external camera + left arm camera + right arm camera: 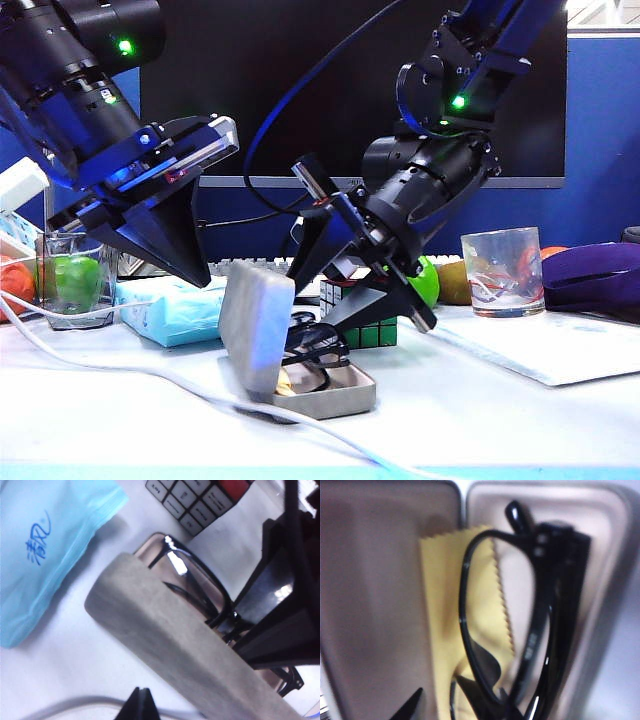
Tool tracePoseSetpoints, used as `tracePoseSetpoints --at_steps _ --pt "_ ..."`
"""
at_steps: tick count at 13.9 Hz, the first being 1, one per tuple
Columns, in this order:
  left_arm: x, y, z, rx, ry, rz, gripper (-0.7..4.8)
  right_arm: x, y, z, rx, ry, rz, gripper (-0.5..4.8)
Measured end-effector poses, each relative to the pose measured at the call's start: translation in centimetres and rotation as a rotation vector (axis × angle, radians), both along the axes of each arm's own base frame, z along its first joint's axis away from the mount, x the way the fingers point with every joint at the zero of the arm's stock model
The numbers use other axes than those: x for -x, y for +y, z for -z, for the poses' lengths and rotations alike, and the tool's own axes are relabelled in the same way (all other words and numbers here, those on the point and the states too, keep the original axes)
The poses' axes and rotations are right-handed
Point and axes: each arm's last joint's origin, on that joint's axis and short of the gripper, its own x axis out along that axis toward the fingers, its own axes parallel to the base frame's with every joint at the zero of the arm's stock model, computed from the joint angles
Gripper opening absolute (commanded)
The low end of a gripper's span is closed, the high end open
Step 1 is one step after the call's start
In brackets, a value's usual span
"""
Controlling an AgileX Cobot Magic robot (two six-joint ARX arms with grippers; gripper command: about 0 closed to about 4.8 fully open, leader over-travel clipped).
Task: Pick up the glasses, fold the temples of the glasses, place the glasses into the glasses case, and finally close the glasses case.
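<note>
The grey glasses case (255,320) stands open on the table, its lid upright and its base (340,398) flat. The black glasses (312,345) lie in the base on a yellow cloth (445,595), temples (566,605) folded behind the frame (465,625). My right gripper (310,310) hangs just over them. In the right wrist view this gripper (440,700) is open, one fingertip (412,706) over the lining, the other against the rim. My left gripper (203,278) is shut and empty, just behind the lid's outer side (165,640); in the left wrist view its tips (141,696) are closed together.
A light blue tissue pack (170,305) lies left of the case and a Rubik's cube (365,332) right behind it. A clear drinking glass (502,270) and a white mat (550,350) are at the right. A white cable (120,365) crosses the table in front.
</note>
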Motion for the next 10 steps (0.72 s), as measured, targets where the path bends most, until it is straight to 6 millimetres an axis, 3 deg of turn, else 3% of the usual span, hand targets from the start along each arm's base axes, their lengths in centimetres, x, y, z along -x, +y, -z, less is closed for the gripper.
tracePoseSetpoints --at_steps 2,10 --pt "0.0 0.0 0.0 0.0 0.0 0.0 -0.02 0.1 0.0 -0.1 0.028 -0.019 0.002 2.35" --pt "0.0 0.0 0.0 -0.001 0.0 0.0 -0.03 0.5 -0.6 -2.0 0.118 -0.107 0.021 2.21"
